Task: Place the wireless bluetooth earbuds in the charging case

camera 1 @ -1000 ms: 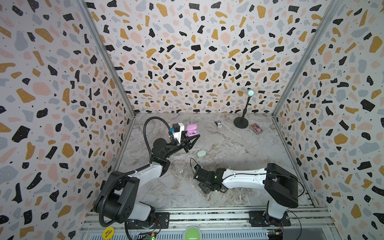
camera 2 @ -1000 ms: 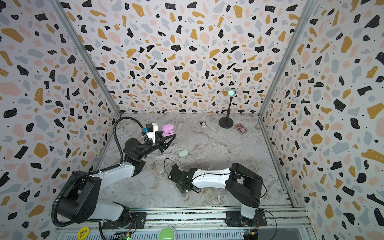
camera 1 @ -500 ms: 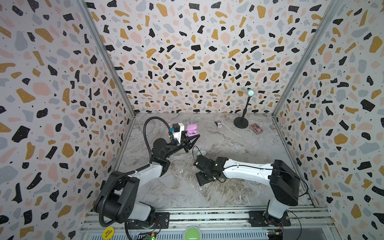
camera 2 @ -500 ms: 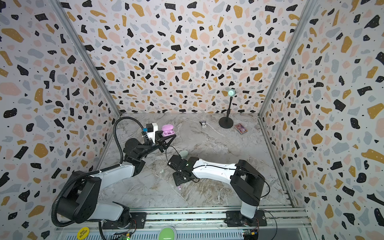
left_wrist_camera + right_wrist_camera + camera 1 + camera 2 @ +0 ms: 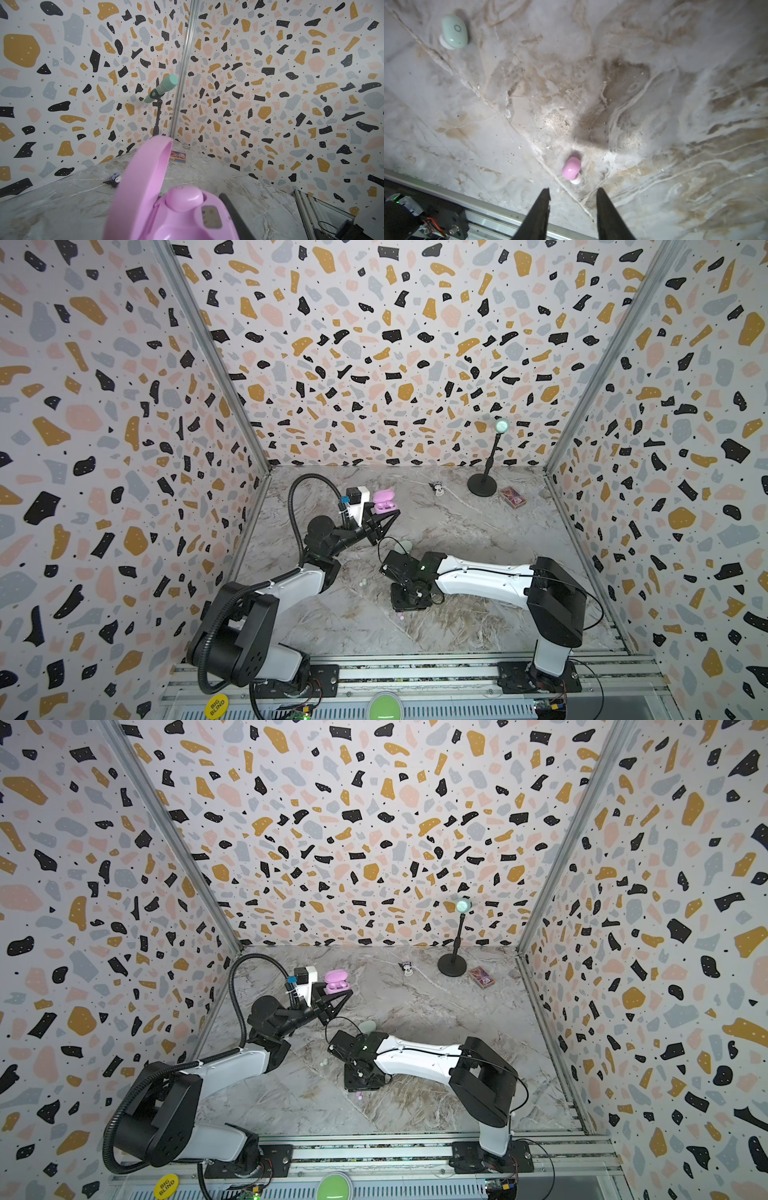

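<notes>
Earbuds, right wrist view: one mint earbud (image 5: 454, 31), one pink earbud (image 5: 571, 168).

Glossy plastic pink earbud (image 5: 571, 168) on matt, marble-patterned tabletop (image 5: 654, 93) (gritty with dust); charging case (image 5: 176, 226) smooth plastic.

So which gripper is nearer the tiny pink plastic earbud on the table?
Right. The right gripper hovers just short of the tiny pink earbud; the left gripper holds an open pink plastic case well beyond it.
</notes>
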Controlling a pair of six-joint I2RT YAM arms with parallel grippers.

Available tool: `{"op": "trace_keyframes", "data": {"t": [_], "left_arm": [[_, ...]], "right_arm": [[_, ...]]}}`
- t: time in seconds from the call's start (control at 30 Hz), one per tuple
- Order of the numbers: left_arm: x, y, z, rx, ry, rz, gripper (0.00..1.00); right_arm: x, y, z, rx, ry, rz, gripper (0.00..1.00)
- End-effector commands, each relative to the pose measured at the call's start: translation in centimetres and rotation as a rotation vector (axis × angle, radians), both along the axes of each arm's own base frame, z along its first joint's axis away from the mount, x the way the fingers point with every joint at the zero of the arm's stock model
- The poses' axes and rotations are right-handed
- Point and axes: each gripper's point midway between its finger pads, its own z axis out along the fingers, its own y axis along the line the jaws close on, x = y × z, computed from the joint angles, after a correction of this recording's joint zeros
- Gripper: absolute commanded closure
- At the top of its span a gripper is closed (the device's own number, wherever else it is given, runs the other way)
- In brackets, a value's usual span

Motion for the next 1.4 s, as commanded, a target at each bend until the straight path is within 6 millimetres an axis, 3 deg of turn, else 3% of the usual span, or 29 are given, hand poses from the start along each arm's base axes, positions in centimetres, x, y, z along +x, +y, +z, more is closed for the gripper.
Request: {"op": "trace_keyframes", "data": {"t": [0.0, 0.27, 0.77, 0.93, 1.13, 1.37], "left_arm": [[-0.8, -0.2, 2.2, -0.024, -0.089, -0.009, 1.0], [-1.1, 0.0, 2.4, -0.032, -0.092, -0.006, 1.0], [-1.7, 0.2, 3.0, -0.046, -0.108, -0.003, 1.0], [-1.8, 0.2, 3.1, -0.049, -0.108, -0.006, 1.0], [-1.9, 0.2, 3.0, -0.044, -0.11, -0.004, 1.0], [-2.0, -0.1, 2.7, -0.027, -0.107, -0.011, 1.0]], "right_arm": [[-0.3, 0.2, 0.1, -0.015, 0.022, -0.065, 0.66], [-0.7, 1.4, -1.2, -0.058, 0.032, -0.093, 0.69], [-1.6, 0.8, -3.8, -0.194, 0.047, -0.104, 0.7], [-1.9, 0.3, -4.6, -0.233, 0.056, -0.095, 0.76], [-1.9, 0.1, -4.7, -0.245, 0.048, -0.079, 0.89], [-1.2, 0.2, -3.4, -0.223, 0.003, -0.074, 0.92]]}}
